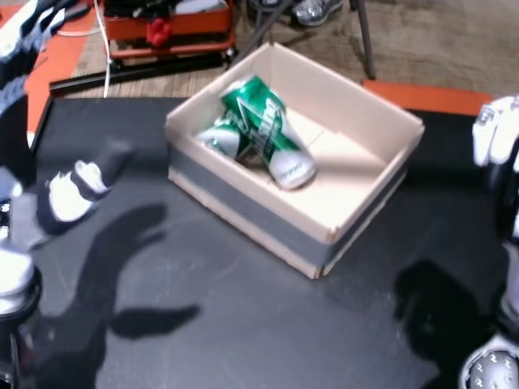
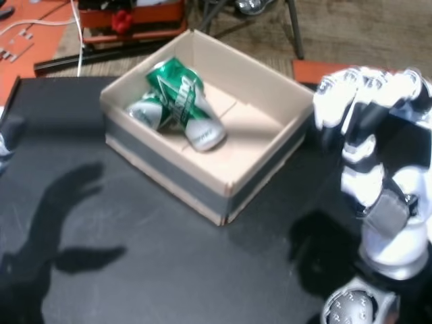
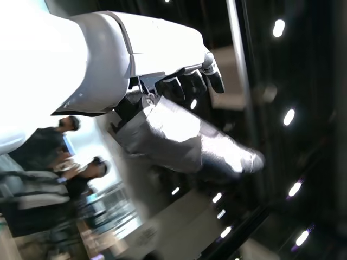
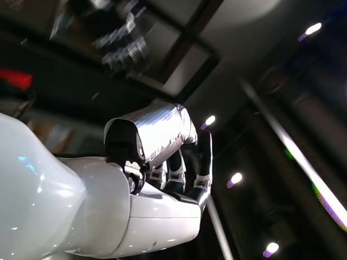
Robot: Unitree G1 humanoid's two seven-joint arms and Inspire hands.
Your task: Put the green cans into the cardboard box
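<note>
Two green cans [image 1: 263, 134] lie inside the cardboard box [image 1: 369, 215], in its far-left corner, both on their sides and crossed, the upper one resting over the lower; green bodies with white lettering and silver ends, the upper can's silver end pointing toward the box middle. Same pair seen in both head views [image 2: 177, 101]. Rest of the box floor is bare, a seam line across it. The box is open-topped, tan with a grey tape band around its near walls [image 2: 165, 179], set at an angle on the black table [image 1: 243, 324]. Left hand [image 1: 69, 190] shows in a head view, left of the box and apart from it, holding nothing, fingers loosely extended toward the box, shadow under it on the table. The other head view barely catches it at the left edge but shows the right hand [image 2: 368, 145] large, right of the box, raised, fingers curled over with nothing in them; in the first it is only a sliver at the right edge [image 1: 496, 134]. Left wrist view: left hand [image 3: 179, 119] against ceiling lights, thumb out, fingers bent, empty; blurred people [image 3: 70, 162] low on the left. Right wrist view: right hand [image 4: 162, 157] against the ceiling, fingers folded in, empty. Beyond the table's far edge: orange floor panels [image 1: 426, 96], a red-orange cart [image 1: 174, 28], a white cable [image 1: 104, 49], metal stand legs [image 1: 361, 32].
</note>
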